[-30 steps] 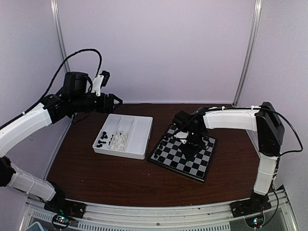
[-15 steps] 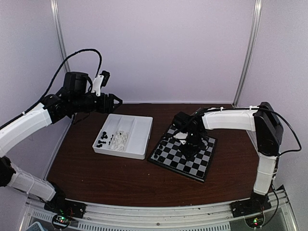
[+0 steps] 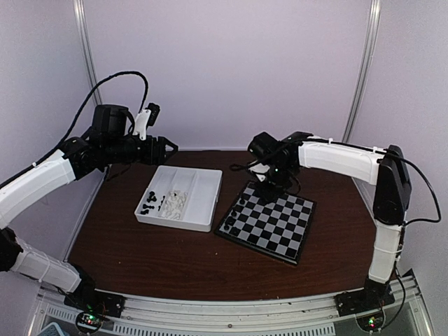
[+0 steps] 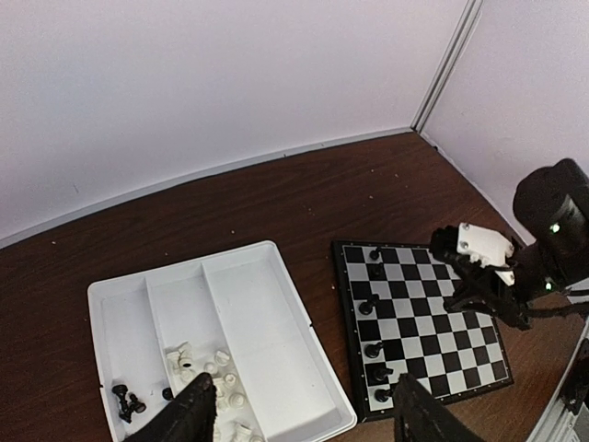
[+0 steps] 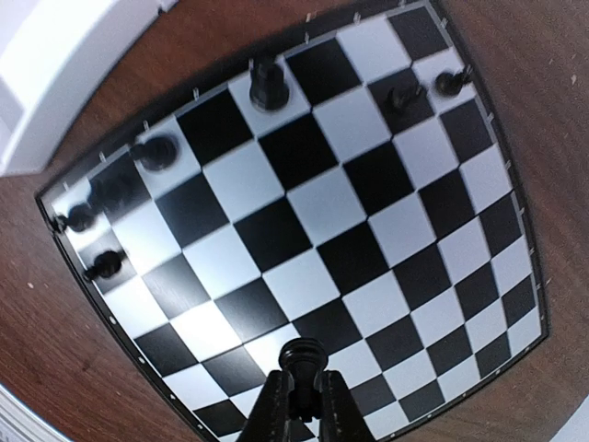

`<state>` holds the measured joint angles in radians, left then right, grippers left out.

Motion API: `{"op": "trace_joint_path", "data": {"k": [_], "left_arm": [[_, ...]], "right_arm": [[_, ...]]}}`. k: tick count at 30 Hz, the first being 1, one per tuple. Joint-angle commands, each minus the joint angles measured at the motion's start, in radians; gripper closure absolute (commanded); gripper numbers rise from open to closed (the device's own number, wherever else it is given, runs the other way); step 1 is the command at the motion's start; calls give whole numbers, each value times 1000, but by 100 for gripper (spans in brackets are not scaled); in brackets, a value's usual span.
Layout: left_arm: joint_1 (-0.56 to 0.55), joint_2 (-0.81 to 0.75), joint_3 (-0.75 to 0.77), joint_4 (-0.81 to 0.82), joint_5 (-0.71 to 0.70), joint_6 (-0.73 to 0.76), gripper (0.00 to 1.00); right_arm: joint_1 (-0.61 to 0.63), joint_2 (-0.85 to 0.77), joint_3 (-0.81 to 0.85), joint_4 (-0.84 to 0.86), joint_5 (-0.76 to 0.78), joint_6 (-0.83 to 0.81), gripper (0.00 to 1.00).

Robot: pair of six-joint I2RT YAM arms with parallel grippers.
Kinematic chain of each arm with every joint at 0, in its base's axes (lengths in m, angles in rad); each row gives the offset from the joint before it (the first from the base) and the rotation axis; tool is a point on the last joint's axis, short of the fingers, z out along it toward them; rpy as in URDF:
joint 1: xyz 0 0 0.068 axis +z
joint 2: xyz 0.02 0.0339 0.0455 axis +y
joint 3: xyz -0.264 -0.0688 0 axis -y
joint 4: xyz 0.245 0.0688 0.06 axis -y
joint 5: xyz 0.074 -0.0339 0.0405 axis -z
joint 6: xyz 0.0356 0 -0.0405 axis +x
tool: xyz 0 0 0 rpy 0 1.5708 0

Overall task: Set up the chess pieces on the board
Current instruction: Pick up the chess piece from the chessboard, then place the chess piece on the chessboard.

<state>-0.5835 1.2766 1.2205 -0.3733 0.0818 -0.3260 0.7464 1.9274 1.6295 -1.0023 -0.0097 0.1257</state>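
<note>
step: placing a black piece (image 5: 304,354) on the board (image 3: 276,227). right hand (image 5: 302,387) is clenched on it, raised over the board's far edge. other black pieces (image 4: 373,350) stand near the left edge. next, i judge: lower to its free square, release. left hand (image 3: 168,148) is released and empty, high by the tray (image 3: 199,183).

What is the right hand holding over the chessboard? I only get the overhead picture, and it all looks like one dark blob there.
Observer: Its wrist camera shows the right hand shut on one black chess piece, held over the board.
Visitor: Is the left hand carrying one too?
Observer: No. Its wrist camera shows the left hand open, nothing between its fingers, looking down on the white tray.
Visitor: Any white pieces on the board yet?
Observer: None show in either wrist view; the white pieces lie in the tray's middle compartment.
</note>
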Motion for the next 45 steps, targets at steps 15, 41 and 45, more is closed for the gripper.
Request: {"op": "trace_joint_path", "data": {"k": [15,41,45], "left_arm": [[1,7,40,-22,-41,43,34],[0,29,45,-33,-66,72,34],[0,29,43,-35,-67,71,34]], "right_arm": [[-111,334,525,9,14,-51,91],[-153,547,698,-19,45,-89,91],[-156,563,708,-19,49,-91,91]]}}
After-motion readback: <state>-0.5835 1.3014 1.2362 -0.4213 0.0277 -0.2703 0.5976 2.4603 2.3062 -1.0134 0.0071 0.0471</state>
